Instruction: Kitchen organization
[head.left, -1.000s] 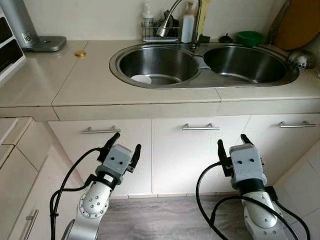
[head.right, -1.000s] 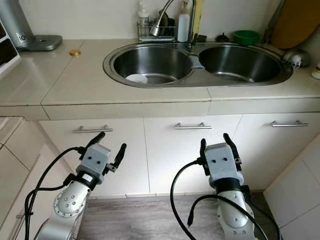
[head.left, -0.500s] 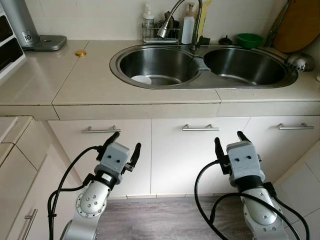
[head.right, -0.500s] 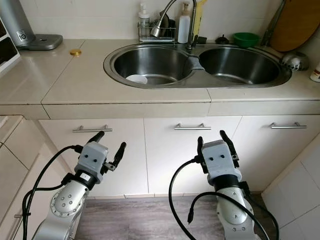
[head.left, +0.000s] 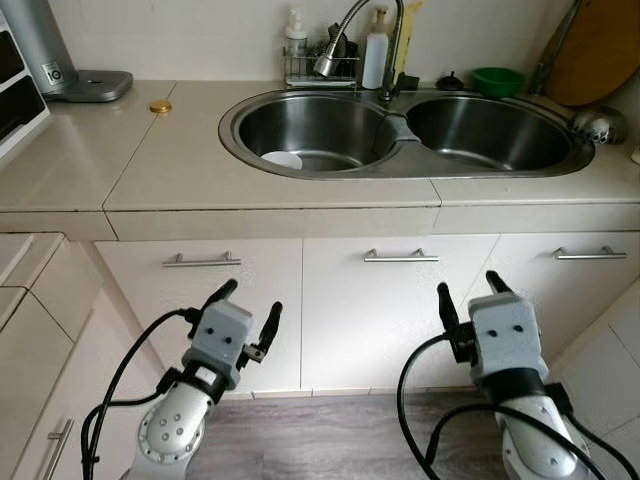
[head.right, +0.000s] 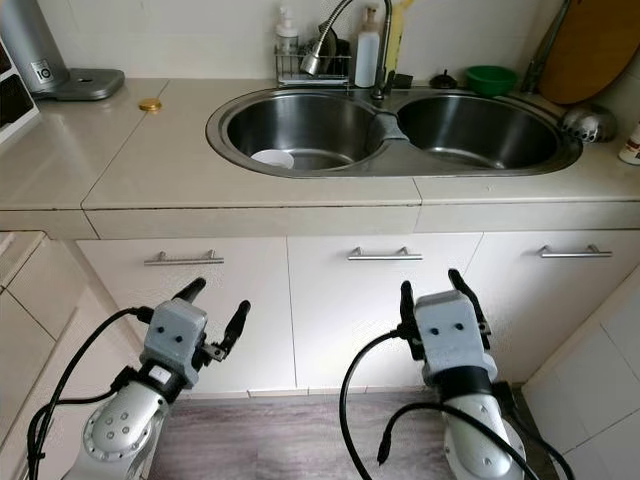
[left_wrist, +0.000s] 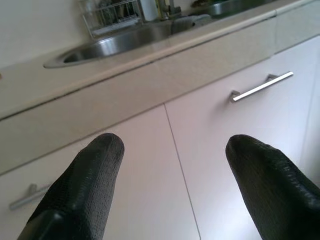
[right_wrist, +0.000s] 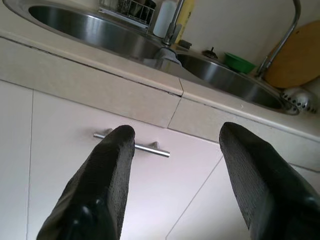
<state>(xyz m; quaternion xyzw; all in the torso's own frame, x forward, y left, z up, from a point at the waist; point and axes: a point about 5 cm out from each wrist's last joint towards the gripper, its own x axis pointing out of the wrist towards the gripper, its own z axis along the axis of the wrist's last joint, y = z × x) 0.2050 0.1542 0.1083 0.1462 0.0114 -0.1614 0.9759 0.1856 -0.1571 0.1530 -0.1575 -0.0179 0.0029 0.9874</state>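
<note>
A pale, glossy stone-look worktop (head.left: 170, 160) carries a stainless double sink (head.left: 405, 165) with two rounded, polished bowls; the robot's-left bowl holds a small white dish (head.left: 282, 159) near its front wall, and the right bowl is empty. A curved chrome tap (head.left: 345, 35) rises behind the ridge between the bowls, beside a wire rack (head.left: 318, 68) with a clear pump bottle (head.left: 295, 35) and a white bottle (head.left: 376, 55) next to it. Farther right along the back sit a green plastic bowl (head.left: 499, 78), a round wooden board (head.left: 600, 50) leaning on the wall, and a perforated metal strainer (head.left: 598, 122). On the left of the worktop lie a small gold-coloured lid (head.left: 159, 105) and the grey base of an appliance (head.left: 75, 80). Below are flat white cabinet doors (head.left: 390, 310) with slim brushed-metal bar handles (head.left: 401, 256). Both arms are held low in front of these doors, well below the worktop edge: the left claw (head.left: 243, 309) is spread apart and grips nothing, its textured black fingers (left_wrist: 85, 185) pointing up toward the doors; the right claw (head.left: 468, 295) is likewise released and empty, fingers (right_wrist: 107, 175) beside a door handle, apart from it. Black cables (head.left: 415, 400) loop beside each silver arm above the grey wood-grain floor (head.left: 330, 440).
</note>
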